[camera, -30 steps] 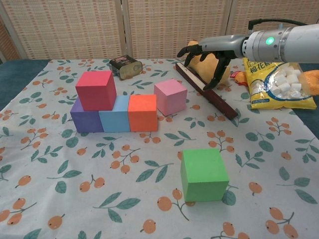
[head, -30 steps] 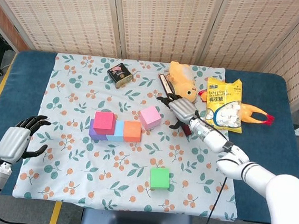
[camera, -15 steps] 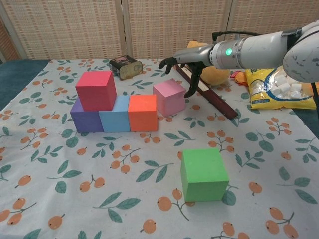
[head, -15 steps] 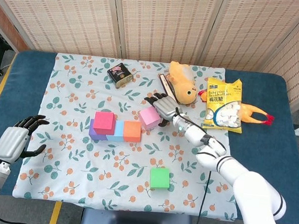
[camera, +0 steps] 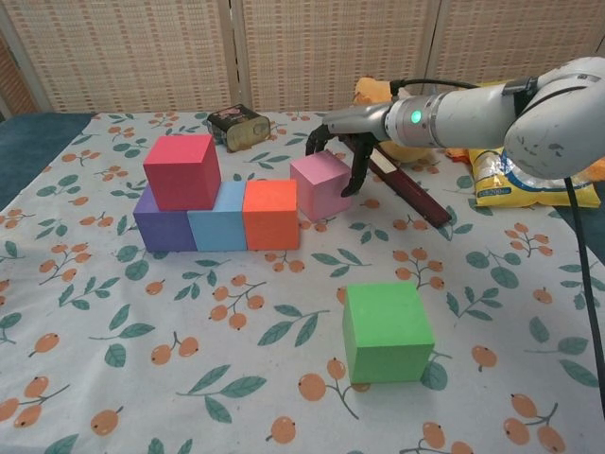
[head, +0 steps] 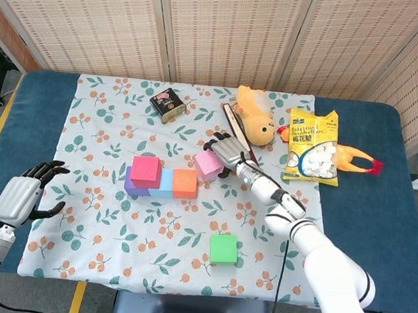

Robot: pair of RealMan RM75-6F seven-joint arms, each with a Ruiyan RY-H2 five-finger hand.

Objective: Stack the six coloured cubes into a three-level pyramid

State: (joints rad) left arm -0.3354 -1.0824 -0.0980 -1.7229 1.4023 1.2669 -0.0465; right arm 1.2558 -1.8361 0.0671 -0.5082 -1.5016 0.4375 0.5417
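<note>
Tablecloth (head: 100,212) fills frame centre. Purple (camera: 163,230), blue (camera: 216,229) and orange (camera: 271,215) cubes form a row centre-left, red cube (camera: 182,171) on top. Green cube (camera: 386,331) sits lower centre. Right hand (camera: 338,151) straddles pink cube (camera: 322,184), grip uncertain. Left hand (head: 21,196), lower left, spread, empty.

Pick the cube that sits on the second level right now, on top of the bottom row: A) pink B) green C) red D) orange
C: the red cube rests on the purple cube and the light blue cube, while the pink cube, green cube and orange cube all sit on the tablecloth.
</note>
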